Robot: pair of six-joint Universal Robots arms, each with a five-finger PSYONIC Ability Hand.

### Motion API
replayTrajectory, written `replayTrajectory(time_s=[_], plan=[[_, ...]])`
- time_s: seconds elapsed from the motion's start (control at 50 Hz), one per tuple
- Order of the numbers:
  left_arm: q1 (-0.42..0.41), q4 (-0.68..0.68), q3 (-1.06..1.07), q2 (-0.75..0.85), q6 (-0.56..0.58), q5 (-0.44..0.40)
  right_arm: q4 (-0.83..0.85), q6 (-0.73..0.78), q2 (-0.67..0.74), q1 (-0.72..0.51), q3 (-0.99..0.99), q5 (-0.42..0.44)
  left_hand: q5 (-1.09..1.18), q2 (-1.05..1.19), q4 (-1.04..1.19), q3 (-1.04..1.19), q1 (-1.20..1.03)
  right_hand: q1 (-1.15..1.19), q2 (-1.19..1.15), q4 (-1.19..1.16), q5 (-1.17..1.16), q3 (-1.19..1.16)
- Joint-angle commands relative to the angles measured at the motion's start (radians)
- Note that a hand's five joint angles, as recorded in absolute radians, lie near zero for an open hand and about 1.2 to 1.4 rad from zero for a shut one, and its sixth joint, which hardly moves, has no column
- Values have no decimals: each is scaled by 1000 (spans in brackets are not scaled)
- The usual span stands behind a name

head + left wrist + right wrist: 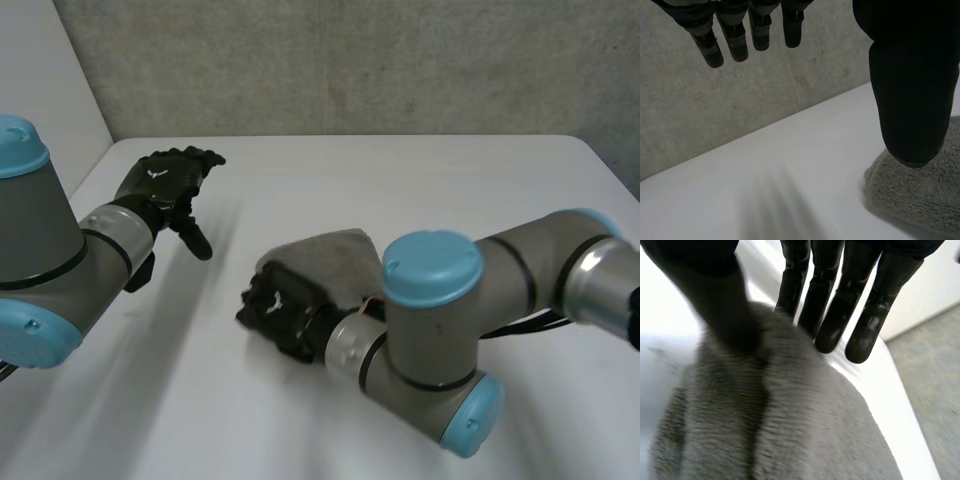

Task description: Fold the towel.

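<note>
Now your right hand (280, 306) is holding the soft grey towel (326, 256), best pinched at an edge, while your left hand (165, 182) is hovering relaxed.

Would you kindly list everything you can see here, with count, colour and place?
towel: one, grey, folded, near the middle of the table, in the right hand
table: one, white, beneath everything
wall: one, grey, behind the table
left hand: one, black, open, over the table, apart from the towel
right hand: one, black, holding the towel between thumb and fingers
arms: two, grey with light-blue caps, one at each side
</note>
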State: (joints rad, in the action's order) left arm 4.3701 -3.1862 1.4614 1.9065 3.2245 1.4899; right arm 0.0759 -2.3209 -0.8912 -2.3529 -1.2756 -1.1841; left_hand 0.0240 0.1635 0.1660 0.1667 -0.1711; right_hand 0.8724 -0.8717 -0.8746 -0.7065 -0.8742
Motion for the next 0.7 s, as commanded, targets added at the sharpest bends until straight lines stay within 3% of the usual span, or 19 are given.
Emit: replayTrajectory(time_s=[0.02, 0.08, 0.16, 0.26, 0.54, 0.7], plan=[[-40, 0, -36, 19, -8, 1, 38, -245, -103, 119, -31, -181, -14, 21, 18, 17, -13, -698, 697, 700, 707, 700], [-69, 2, -65, 49, -14, 1, 32, -371, -150, 158, -59, -230, -12, 24, 21, 20, -16, -698, 697, 700, 707, 700], [-107, 9, -96, 83, -40, 18, 16, -529, -195, 214, -96, -232, 18, 53, 50, 50, -45, -698, 697, 700, 707, 700], [-190, 84, -170, 186, -120, 88, -56, -604, -183, 248, -71, -230, 21, 56, 53, 53, -48, -698, 697, 700, 707, 700], [-296, 178, -211, 371, -153, 156, -288, -559, 84, 238, 166, -226, 6, 41, 39, 38, -34, -698, 697, 700, 707, 700], [-296, 181, -217, 336, -150, 176, -291, -534, 60, 231, 171, -226, 3, 38, 36, 35, -31, -698, 697, 700, 707, 700]])
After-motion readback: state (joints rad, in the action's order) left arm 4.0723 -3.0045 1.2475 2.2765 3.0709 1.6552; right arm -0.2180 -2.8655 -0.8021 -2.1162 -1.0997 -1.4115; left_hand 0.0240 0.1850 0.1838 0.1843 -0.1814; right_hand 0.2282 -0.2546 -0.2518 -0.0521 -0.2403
